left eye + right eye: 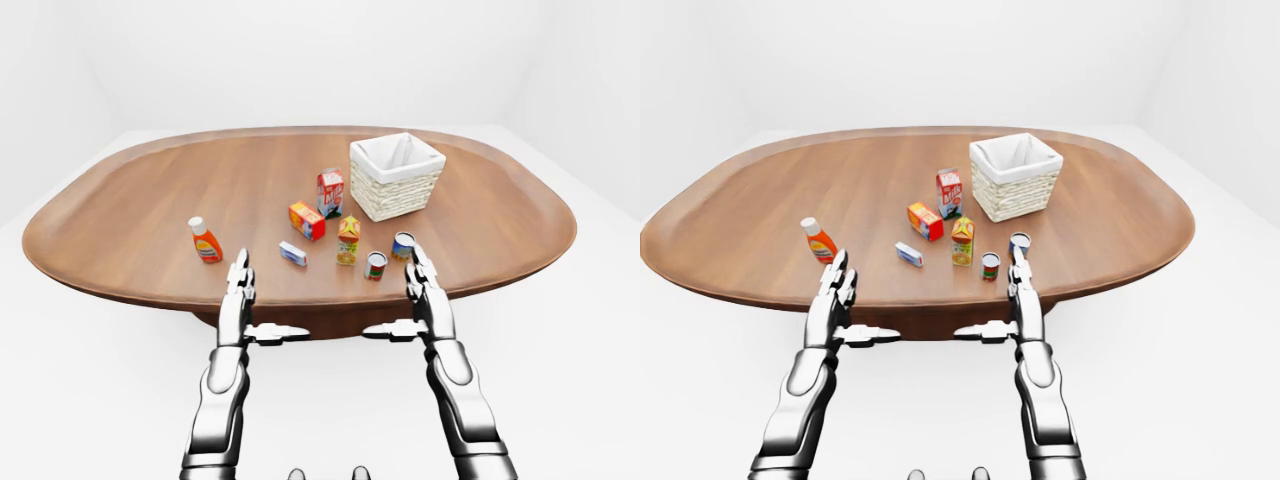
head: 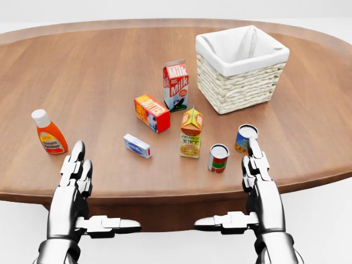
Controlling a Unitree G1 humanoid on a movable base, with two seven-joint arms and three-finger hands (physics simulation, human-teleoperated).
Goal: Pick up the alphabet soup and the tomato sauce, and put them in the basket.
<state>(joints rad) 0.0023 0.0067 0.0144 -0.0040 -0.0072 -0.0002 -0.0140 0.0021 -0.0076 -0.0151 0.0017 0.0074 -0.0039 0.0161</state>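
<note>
The alphabet soup [image 2: 245,137], a blue and yellow can, stands upright near the table's bottom edge in the head view. Just left of it stands the tomato sauce [image 2: 218,158], a red can with a green band. The white-lined wicker basket [image 2: 242,91] sits above them, at the upper right. My right hand [image 2: 254,181] is open with its fingers straight and thumb out to the left; its fingertips overlap the soup can's lower right edge without closing on it. Far left of both cans, my left hand [image 2: 77,181] is open over the table edge.
On the oval wooden table [image 2: 99,71] stand a milk carton [image 2: 176,85], an orange juice carton [image 2: 191,132], a red-orange box [image 2: 152,113], a small blue-white box [image 2: 137,146] and an orange bottle [image 2: 49,132] just above my left hand. White floor surrounds the table.
</note>
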